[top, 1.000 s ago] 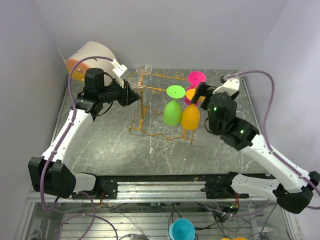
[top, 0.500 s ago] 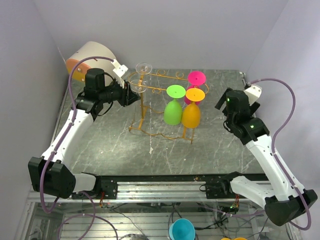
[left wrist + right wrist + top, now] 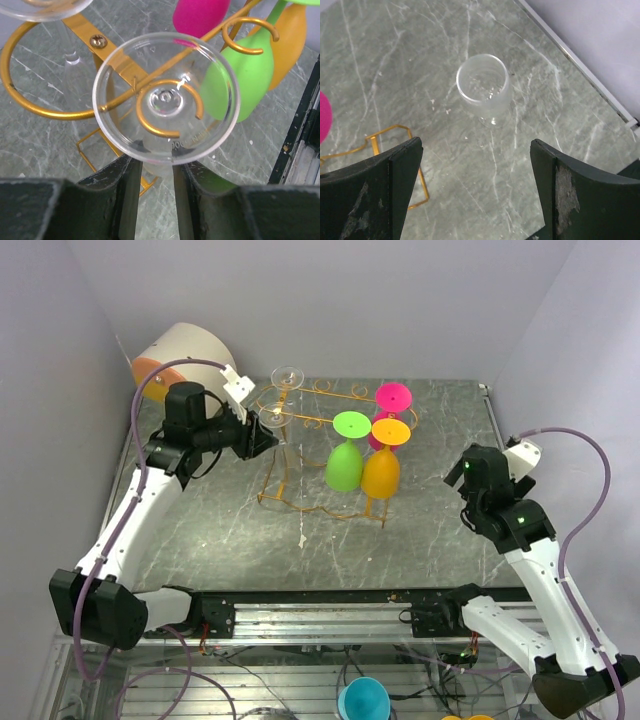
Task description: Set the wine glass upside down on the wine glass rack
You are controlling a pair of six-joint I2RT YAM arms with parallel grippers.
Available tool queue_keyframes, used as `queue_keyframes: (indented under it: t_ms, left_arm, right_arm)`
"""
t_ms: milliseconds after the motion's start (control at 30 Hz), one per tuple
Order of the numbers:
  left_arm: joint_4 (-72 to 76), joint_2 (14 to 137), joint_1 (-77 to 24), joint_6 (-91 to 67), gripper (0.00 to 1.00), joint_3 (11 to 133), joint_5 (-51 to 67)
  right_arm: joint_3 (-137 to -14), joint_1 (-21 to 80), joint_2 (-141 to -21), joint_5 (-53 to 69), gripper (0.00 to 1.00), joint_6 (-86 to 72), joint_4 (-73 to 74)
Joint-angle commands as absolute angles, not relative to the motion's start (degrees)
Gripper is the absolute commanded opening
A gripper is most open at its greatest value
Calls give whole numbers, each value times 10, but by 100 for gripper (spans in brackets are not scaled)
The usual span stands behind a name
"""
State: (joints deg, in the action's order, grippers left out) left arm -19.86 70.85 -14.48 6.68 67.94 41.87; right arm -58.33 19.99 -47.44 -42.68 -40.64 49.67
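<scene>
The golden wire wine glass rack (image 3: 330, 392) stands at the table's middle back. A clear wine glass (image 3: 275, 418) hangs upside down at its left end, its foot (image 3: 210, 115) resting on a gold loop. My left gripper (image 3: 262, 437) reaches in from the left, and its jaws (image 3: 155, 165) stand close on either side of the stem below the foot. Whether they press on it is unclear. My right gripper (image 3: 468, 480) is far right of the rack, open (image 3: 477, 145) and empty. Another clear wine glass (image 3: 483, 90) stands upright on the table beyond it.
Green (image 3: 344, 465), orange (image 3: 381, 472) and pink (image 3: 392, 397) glasses hang upside down on the rack's right half. A second clear glass (image 3: 288, 375) hangs at the back left loop. A cream drum with an orange face (image 3: 185, 350) sits in the back left corner.
My right arm has pulled away from the orange glass and swung back to the right side of the table. The left arm has shifted only slightly beside the hanging clear glass.
</scene>
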Motion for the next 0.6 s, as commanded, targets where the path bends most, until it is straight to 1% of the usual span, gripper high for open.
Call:
queue_keyframes:
  t_ms: [0,367,400,433,500,533,567]
  left_arm:
    - [-218,687,-150,104,42,669,399]
    - [-281,657,-150,149,56,679,319]
    - [-288,655,-152,150,59,684,303]
    - [-298,653,-156,156,64,690,277]
    - [-323,651,-171,171,69,707,230]
    - [-333,651,-179,176,74,716,206]
    - [-344,651,-186,177,82,725,185]
  right_arm:
    - [-588,195,-467,-440,88,-435,564]
    - [-613,195,-464,-482,88,-467,625]
    - [-615,195,-466,-482,88,-472,628]
    - [-614,195,-470,-478,88,-473,625]
    - [-614,196,-477,-476,88,-476,620]
    - [-615,195,-482,-479,88,-478,618]
    - [-617,195,-489,-490,86,-479,615]
